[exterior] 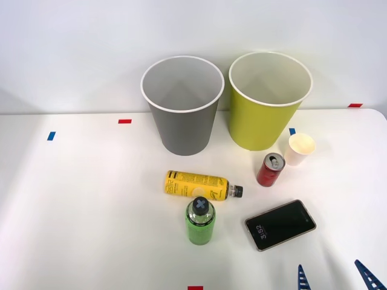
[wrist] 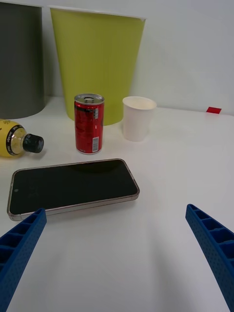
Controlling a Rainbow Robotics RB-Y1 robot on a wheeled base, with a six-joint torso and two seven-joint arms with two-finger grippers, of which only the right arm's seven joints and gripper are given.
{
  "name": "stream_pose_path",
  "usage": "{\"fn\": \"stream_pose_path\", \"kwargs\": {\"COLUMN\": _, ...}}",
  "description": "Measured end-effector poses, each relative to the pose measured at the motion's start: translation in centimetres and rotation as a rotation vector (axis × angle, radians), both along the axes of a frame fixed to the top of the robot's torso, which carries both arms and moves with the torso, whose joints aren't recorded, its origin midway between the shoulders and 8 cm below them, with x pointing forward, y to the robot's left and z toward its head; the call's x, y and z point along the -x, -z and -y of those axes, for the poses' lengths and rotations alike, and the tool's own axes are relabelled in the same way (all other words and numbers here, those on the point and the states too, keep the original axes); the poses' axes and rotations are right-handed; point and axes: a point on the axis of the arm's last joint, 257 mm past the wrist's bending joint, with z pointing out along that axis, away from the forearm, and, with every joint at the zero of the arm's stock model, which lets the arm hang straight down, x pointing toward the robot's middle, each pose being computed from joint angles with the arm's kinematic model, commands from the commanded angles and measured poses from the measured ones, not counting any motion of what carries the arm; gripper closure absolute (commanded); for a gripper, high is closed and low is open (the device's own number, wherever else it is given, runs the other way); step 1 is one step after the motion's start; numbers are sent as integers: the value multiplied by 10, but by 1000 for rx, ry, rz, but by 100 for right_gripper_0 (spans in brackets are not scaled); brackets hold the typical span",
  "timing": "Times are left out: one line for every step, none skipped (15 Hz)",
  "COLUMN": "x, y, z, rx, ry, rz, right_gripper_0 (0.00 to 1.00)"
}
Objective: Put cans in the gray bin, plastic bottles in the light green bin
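A slim red can [exterior: 269, 170] [wrist: 89, 124] stands upright in front of the light green bin [exterior: 268, 99] [wrist: 96, 59]. The gray bin [exterior: 182, 103] [wrist: 19, 61] stands to the left of the green one. A yellow-label bottle [exterior: 198, 185] [wrist: 17, 139] lies on its side with its black cap toward the can. A bright green bottle [exterior: 200, 220] stands upright just in front of it. My right gripper [exterior: 334, 277] [wrist: 117, 253] is open at the table's front right, near the phone, with nothing between its blue fingers [wrist: 214, 243].
A black smartphone [exterior: 280, 225] [wrist: 72, 185] lies flat between my gripper and the can. A small white paper cup [exterior: 300, 148] [wrist: 137, 117] stands right of the can. Red and blue tape marks [exterior: 124, 121] dot the white table [exterior: 84, 211].
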Motion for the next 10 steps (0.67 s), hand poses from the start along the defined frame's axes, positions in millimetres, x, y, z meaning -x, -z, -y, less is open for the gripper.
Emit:
{"fn": "stream_pose_path", "kwargs": {"x": 0, "y": 0, "z": 0, "rx": 0, "ry": 0, "rz": 0, "right_gripper_0": 0}}
{"fn": "stream_pose_path", "kwargs": {"x": 0, "y": 0, "z": 0, "rx": 0, "ry": 0, "rz": 0, "right_gripper_0": 0}}
{"fn": "stream_pose_path", "kwargs": {"x": 0, "y": 0, "z": 0, "rx": 0, "ry": 0, "rz": 0, "right_gripper_0": 0}}
{"fn": "stream_pose_path", "kwargs": {"x": 0, "y": 0, "z": 0, "rx": 0, "ry": 0, "rz": 0, "right_gripper_0": 0}}
{"fn": "stream_pose_path", "kwargs": {"x": 0, "y": 0, "z": 0, "rx": 0, "ry": 0, "rz": 0, "right_gripper_0": 0}}
{"fn": "stream_pose_path", "kwargs": {"x": 0, "y": 0, "z": 0, "rx": 0, "ry": 0, "rz": 0, "right_gripper_0": 0}}
{"fn": "stream_pose_path", "kwargs": {"x": 0, "y": 0, "z": 0, "rx": 0, "ry": 0, "rz": 0, "right_gripper_0": 0}}
{"fn": "stream_pose_path", "kwargs": {"x": 0, "y": 0, "z": 0, "rx": 0, "ry": 0, "rz": 0, "right_gripper_0": 0}}
{"fn": "stream_pose_path", "kwargs": {"x": 0, "y": 0, "z": 0, "rx": 0, "ry": 0, "rz": 0, "right_gripper_0": 0}}
{"fn": "stream_pose_path", "kwargs": {"x": 0, "y": 0, "z": 0, "rx": 0, "ry": 0, "rz": 0, "right_gripper_0": 0}}
